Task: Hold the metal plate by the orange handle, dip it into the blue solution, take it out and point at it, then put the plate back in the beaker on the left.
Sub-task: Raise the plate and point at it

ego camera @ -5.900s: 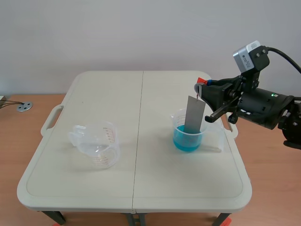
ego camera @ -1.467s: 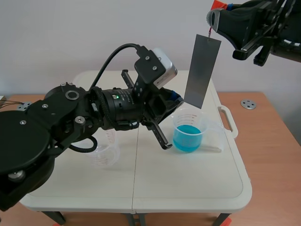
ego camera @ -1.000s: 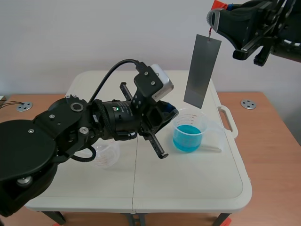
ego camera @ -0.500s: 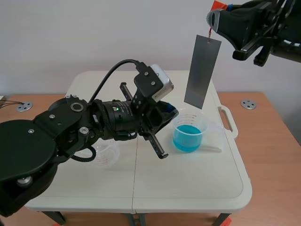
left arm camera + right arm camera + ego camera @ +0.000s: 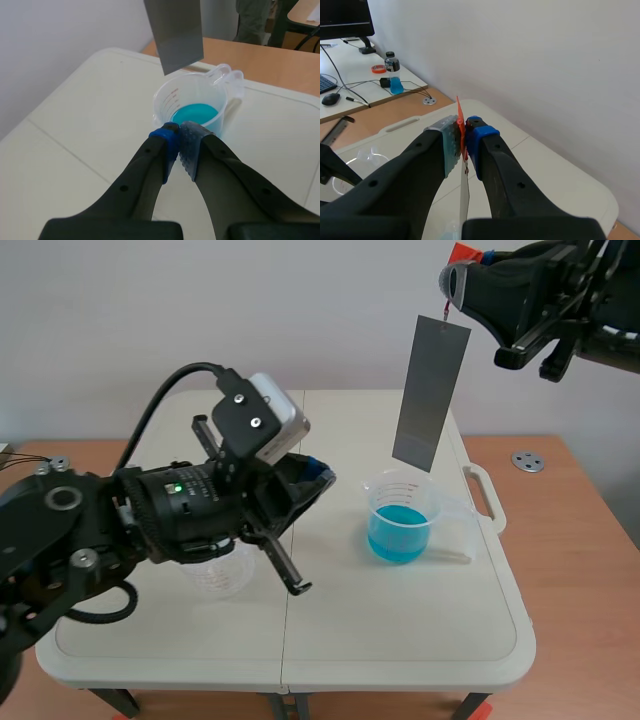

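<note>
The grey metal plate [image 5: 430, 392] hangs high above the beaker of blue solution [image 5: 401, 520], clear of the liquid. My right gripper [image 5: 452, 272] is shut on the plate's orange handle [image 5: 460, 125], seen pinched between its pads in the right wrist view. My left gripper [image 5: 322, 475] is shut on nothing and sits low over the table's middle, left of the blue beaker. In the left wrist view its fingertips [image 5: 181, 139] point toward the blue beaker [image 5: 195, 107], with the plate's lower end [image 5: 175, 32] hanging just above it. The empty clear beaker [image 5: 215, 572] on the left is mostly hidden behind my left arm.
The folding table [image 5: 420, 640] has a seam down its middle and moulded handles at both sides. A metal floor disc [image 5: 527, 461] lies right of the table. A desk with a bottle and cables [image 5: 392, 75] shows far off in the right wrist view.
My left arm has moved in from the left, toward the plate and blue beaker, its gripper still shut. The right gripper and plate have risen above the beaker.
</note>
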You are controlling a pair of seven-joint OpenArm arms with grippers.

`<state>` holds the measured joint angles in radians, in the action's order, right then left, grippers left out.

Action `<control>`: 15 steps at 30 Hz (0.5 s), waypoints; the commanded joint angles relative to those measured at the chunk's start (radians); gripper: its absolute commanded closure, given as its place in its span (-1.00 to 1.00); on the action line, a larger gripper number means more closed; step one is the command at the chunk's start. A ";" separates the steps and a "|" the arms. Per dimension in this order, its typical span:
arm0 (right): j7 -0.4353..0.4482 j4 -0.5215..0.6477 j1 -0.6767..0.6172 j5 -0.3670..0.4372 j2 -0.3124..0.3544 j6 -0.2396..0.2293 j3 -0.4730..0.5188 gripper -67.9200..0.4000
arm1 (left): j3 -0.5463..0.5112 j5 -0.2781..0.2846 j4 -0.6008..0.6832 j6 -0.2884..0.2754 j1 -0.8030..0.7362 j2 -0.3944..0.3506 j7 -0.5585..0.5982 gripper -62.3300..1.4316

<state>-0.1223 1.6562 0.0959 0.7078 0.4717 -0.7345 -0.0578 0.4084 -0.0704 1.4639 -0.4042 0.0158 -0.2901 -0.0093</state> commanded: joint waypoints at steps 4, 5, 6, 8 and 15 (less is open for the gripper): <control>0.016 0.020 0.015 0.019 0.010 -0.011 0.013 0.95 | -0.110 0.010 0.122 0.021 -0.137 -0.085 0.015 0.82; 0.016 0.020 0.015 0.019 0.010 -0.011 0.013 0.95 | -0.136 0.010 0.144 0.021 -0.169 -0.103 0.017 0.82; 0.016 0.020 0.015 0.019 0.010 -0.011 0.013 0.95 | -0.162 0.011 0.163 0.021 -0.201 -0.121 0.021 0.81; 0.016 0.020 0.016 0.019 0.010 -0.011 0.013 0.95 | -0.216 0.023 0.197 0.021 -0.263 -0.153 0.021 0.81; 0.016 0.020 0.018 0.019 0.010 -0.011 0.013 0.95 | -0.411 0.112 0.239 0.028 -0.485 -0.244 0.020 0.81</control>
<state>-0.1215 1.6562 0.0959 0.7082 0.4717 -0.7345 -0.0582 0.0036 0.0307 1.6962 -0.3851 -0.4576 -0.5320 -0.0025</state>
